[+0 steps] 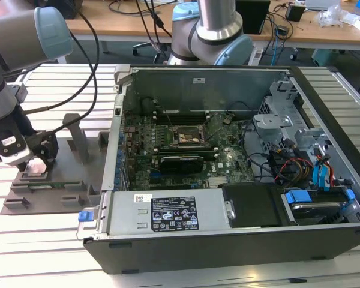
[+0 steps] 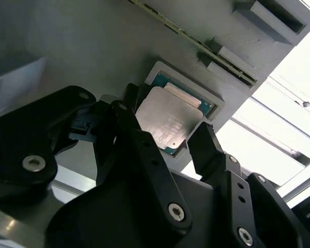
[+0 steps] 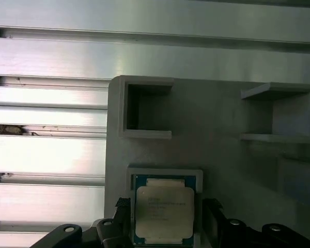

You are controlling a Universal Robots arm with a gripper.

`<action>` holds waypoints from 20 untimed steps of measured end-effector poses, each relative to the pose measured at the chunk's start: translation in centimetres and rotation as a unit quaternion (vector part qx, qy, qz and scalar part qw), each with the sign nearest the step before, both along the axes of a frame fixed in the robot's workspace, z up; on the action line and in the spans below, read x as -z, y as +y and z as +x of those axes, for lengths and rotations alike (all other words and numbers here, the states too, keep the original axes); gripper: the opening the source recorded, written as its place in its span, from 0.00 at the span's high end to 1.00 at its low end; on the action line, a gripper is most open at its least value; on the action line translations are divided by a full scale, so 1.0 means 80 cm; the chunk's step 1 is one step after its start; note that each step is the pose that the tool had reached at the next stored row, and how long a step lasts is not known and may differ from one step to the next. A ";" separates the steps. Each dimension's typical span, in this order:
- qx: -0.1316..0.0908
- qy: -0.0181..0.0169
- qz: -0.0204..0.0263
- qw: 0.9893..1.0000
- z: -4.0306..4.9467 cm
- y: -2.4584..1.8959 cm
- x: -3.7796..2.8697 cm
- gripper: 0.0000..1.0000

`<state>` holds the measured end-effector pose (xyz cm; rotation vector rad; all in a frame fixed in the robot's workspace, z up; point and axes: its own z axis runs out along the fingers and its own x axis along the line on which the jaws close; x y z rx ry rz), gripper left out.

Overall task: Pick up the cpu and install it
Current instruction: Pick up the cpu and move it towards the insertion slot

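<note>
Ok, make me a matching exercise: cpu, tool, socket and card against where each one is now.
1. cpu
2. tool
3. socket
4. card

A. long and black, beside the socket in the case
B. open, straddling the cpu
C. lying in a pocket of the grey tray
D. square frame in the middle of the case

Pairs: 1-C, 2-B, 3-D, 4-A

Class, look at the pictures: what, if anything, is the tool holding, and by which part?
Nothing yet: the tool, open, has its fingers flanking the cpu, which lies in its grey holder.
</note>
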<state>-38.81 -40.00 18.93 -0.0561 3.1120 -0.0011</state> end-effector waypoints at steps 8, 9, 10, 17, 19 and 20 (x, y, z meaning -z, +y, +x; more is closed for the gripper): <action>0.001 0.000 0.000 1.000 0.000 0.0001 0.0002 0.35; 0.001 0.000 0.000 1.000 0.000 0.0001 0.0002 0.35; 0.001 0.000 0.000 1.000 0.000 0.0001 0.0002 0.42; 0.001 0.000 0.000 1.000 0.000 0.0001 0.0003 0.45; 0.001 0.000 0.000 1.000 0.000 0.0001 0.0003 0.45; 0.001 0.000 0.000 1.000 0.000 0.0001 0.0003 0.45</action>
